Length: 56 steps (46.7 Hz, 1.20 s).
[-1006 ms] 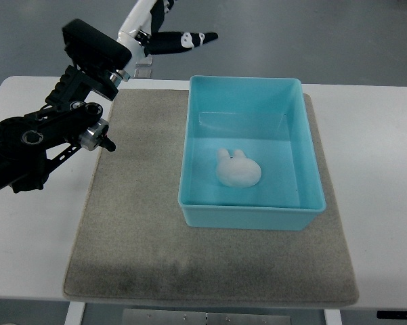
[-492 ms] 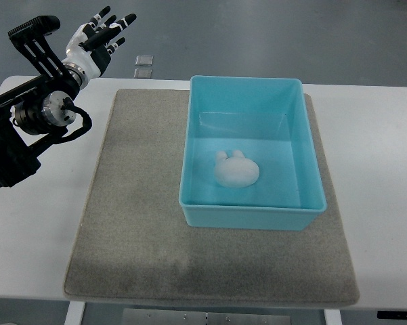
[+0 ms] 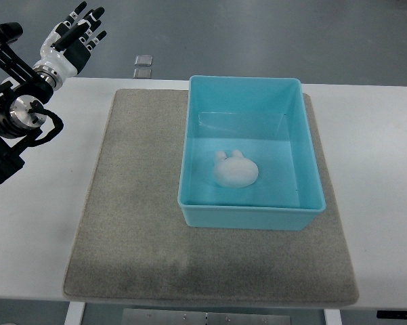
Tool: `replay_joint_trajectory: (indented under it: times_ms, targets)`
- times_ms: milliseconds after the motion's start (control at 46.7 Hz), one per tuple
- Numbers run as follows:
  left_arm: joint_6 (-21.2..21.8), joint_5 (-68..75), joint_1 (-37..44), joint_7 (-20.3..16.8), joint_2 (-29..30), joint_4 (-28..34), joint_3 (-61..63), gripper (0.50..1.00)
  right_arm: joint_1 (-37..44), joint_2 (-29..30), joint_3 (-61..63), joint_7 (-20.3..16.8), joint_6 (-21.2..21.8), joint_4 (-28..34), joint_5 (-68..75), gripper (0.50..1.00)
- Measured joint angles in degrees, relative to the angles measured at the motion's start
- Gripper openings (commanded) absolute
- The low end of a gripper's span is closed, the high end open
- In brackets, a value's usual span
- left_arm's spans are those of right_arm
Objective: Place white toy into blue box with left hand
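White toy (image 3: 236, 170) sits on the floor of the blue box (image 3: 247, 212), towards its near wall, box on the grey mat (image 3: 135, 223) right of the desk's (image 3: 386, 169) middle. Placement looks done, so the step in hand is clearing away: best lift the arm high and wide, nowhere near the box rim, so nothing gets nudged. Left hand (image 3: 71, 42) hovers past the desk's far-left corner, fingers spread and straight, holding nothing, touching nothing. Right hand isn't in shot.
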Motion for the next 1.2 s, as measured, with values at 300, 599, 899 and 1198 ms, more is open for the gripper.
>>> replay_joint_trajectory:
  times_ms: [300,599,899,1198]
  targets:
    - [-0.11,0.24,1.86,0.05,-0.55,-0.59,6.97,0.996,0.0,0.0,0.0,0.0,0.0,0.0,0.01,0.936]
    - [-5.55,-5.91,3.47,0.13,-0.9,-0.69,6.36,0.996,0.0,0.0,0.0,0.0,0.0,0.0,0.0,0.936]
    - [-5.8,-11.94,4.47,0.1,-0.83,-2.82,3.02,0.996,0.0,0.0,0.0,0.01,0.0,0.0,-0.01,0.936]
    - [-5.77,-11.94,4.88,0.09,-0.5,-4.92,1.58,0.996,0.0,0.0,0.0,0.01,0.0,0.0,-0.01,0.936]
